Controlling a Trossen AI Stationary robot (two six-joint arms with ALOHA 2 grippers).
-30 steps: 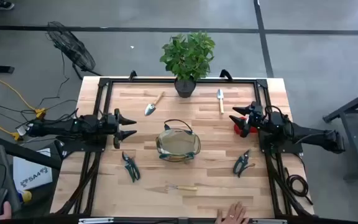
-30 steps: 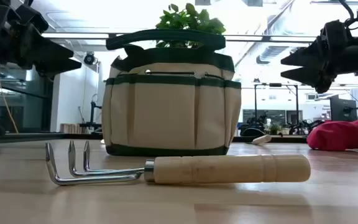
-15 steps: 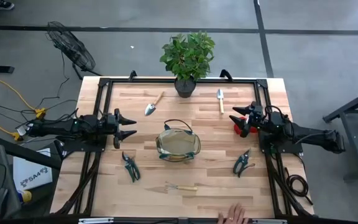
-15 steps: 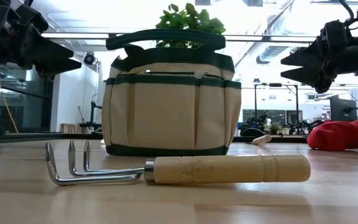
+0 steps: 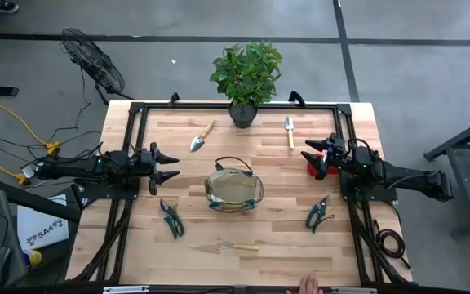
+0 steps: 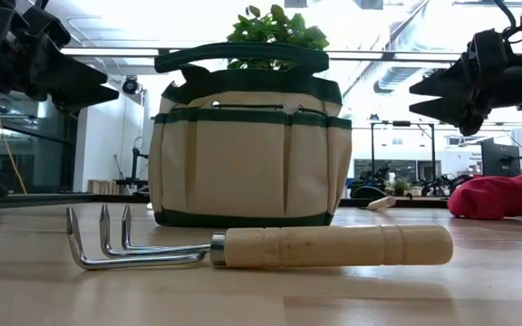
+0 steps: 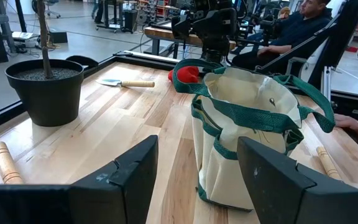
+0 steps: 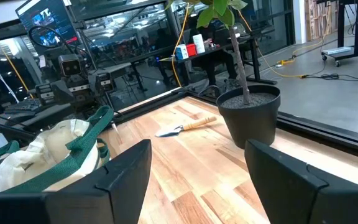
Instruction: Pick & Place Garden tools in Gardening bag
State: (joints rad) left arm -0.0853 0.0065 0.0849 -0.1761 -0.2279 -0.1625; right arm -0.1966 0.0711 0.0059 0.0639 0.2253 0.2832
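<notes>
- looking down in the high view, the gardening bag [image 5: 233,190] stands in the middle of the table [image 5: 276,167], and nothing shows inside it.
- the tools all lie on the table around it: one trowel [image 5: 201,136] and a second trowel [image 5: 289,131] near the far edge, on either side of the potted plant [image 5: 246,77]; one pair of shears [image 5: 170,218] toward the left side and another pair of shears [image 5: 317,214] toward the right side; the hand fork [image 5: 233,246] near the front edge.
- the red bundle [image 5: 315,169] lies at the right edge, partly under the right gripper [image 5: 315,157].
- the left gripper [image 5: 168,165] hangs at the left edge, fingers spread wide and empty. the right gripper is also wide and holds nothing.
- a person's hand [image 5: 310,284] shows at the front edge of the table.
- in the low view, the fork lies in front of the bag, and both grippers hover above the table with open fingers.
- in the left wrist view, the bag mouth is open, and the wide fingers [image 7: 123,180] hold nothing. a person sits behind the table.
- in the right wrist view, the fingers [image 8: 120,174] are wide and empty; the bag and one trowel are ahead.
- my judgement: the task is not started, and every tool is left to place.
</notes>
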